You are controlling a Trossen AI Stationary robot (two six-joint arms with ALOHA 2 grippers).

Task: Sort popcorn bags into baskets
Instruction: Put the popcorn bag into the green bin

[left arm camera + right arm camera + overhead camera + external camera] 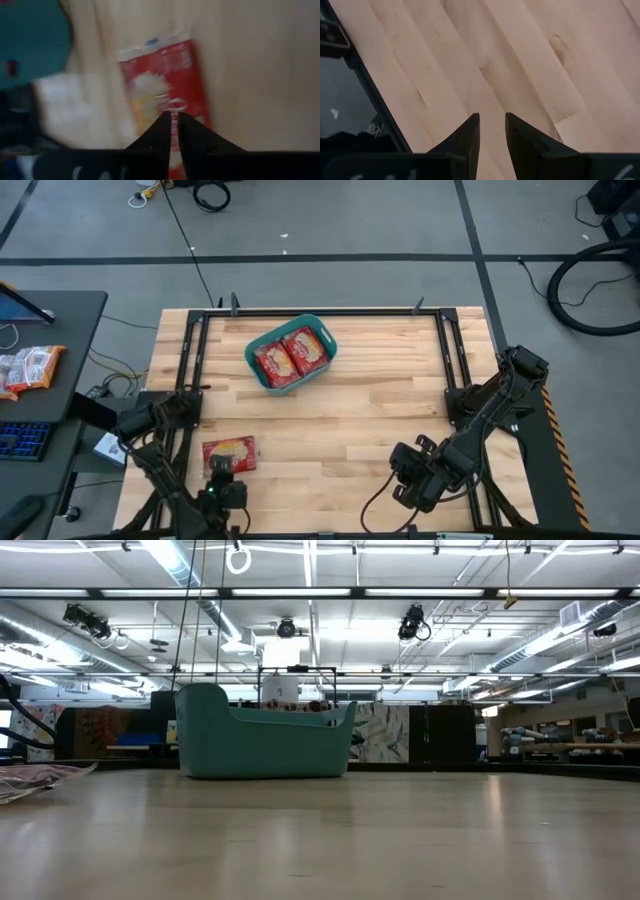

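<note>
Left tool (173, 120) is hovering over a red popcorn bag (229, 452) lying at the surface's (380, 410) near-left edge, fingers nearly closed, holding nothing. Two bags (291, 357) are lying in the teal basket (254, 370). Right tool (492, 122) is waiting near-right, slightly parted, empty.

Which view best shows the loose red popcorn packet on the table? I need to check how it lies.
The high view: the flat red popcorn packet lies whole on the wooden table, beside the left gripper. The left wrist view shows it blurred; the low view only an edge; the right wrist view nothing.
</note>
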